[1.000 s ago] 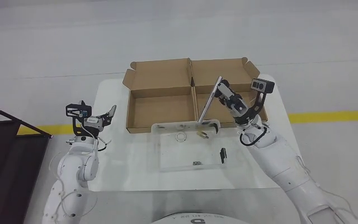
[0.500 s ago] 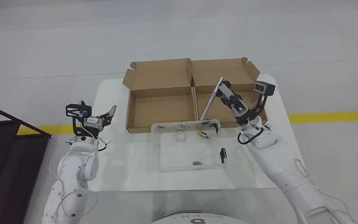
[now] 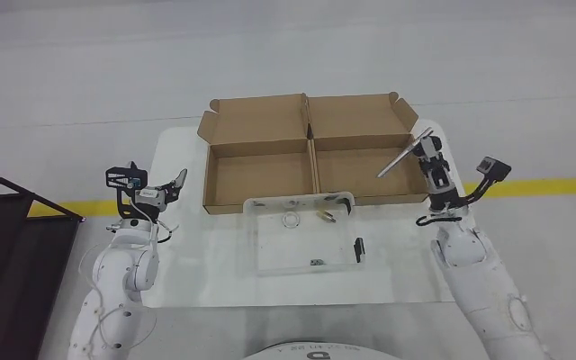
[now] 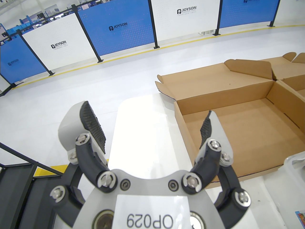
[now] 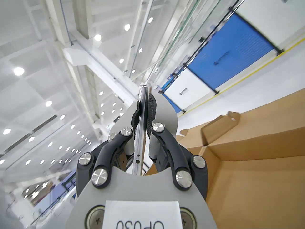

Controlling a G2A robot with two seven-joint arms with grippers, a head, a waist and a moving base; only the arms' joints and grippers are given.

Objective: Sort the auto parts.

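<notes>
Metal rod (image 3: 401,156), thin and shiny, is clamped between the pads of the right gripper (image 3: 423,146), jaws pinched tight on it near one end (the wrist view shows the rod (image 5: 140,132) running straight through the closed right gripper (image 5: 143,107)). It sits at 2 o'clock on the table (image 3: 207,270), slanting over the right-hand end of the right box (image 3: 360,171). The long end points to 8 o'clock over the box floor; can't tell if it touches the cardboard. Left box (image 3: 256,175) adjoins the right box at its 9 o'clock side. Clear tray (image 3: 301,245) lies just at 6 o'clock of both boxes, holding a ring (image 3: 291,220) and a black part (image 3: 358,249). Left gripper (image 3: 171,185) hangs at 9 o'clock by the table edge, jaws spread wide, gripping nothing, and its own camera shows it (image 4: 145,120) short of the left box (image 4: 238,125).
</notes>
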